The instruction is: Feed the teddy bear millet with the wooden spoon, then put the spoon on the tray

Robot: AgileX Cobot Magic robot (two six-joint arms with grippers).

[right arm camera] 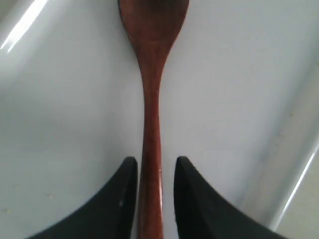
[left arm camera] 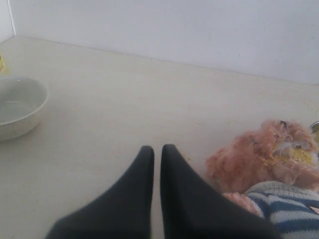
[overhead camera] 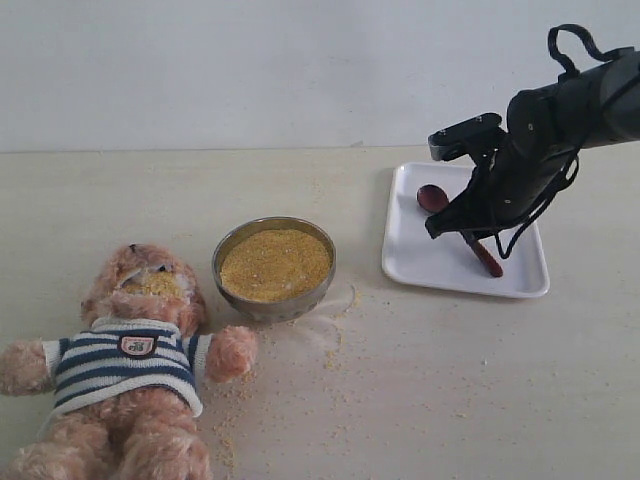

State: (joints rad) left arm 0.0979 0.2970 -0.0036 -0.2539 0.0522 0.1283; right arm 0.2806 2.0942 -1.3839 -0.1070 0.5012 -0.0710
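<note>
Wooden spoon (right arm camera: pixel 151 99) laid flat on tray (overhead camera: pixel 410 255). Handle straddled by right gripper (right arm camera: pixel 156 160), slightly parted, not clamped. Release judged in hand: jaws to be widened, then lifted straight up, so handle is not dragged. Left gripper (left arm camera: pixel 157 148) closed, empty, beside teddy bear (left arm camera: pixel 259 159).

wooden spoon (overhead camera: pixel 432 198) on tray (overhead camera: pixel 410 255)

In the exterior view the right pincer (overhead camera: pixel 468 230) covers the middle of the handle of the wooden spoon (overhead camera: pixel 432 197), leaving only its bowl and far end visible on the tray (overhead camera: pixel 410 255). The teddy bear (overhead camera: pixel 130 340) runs off the lower edge at its feet, and its chest badge (overhead camera: pixel 137 346) is too small to read. The right wrist view crops the spoon's bowl and handle end. The left wrist view shows only part of the bear.
</note>
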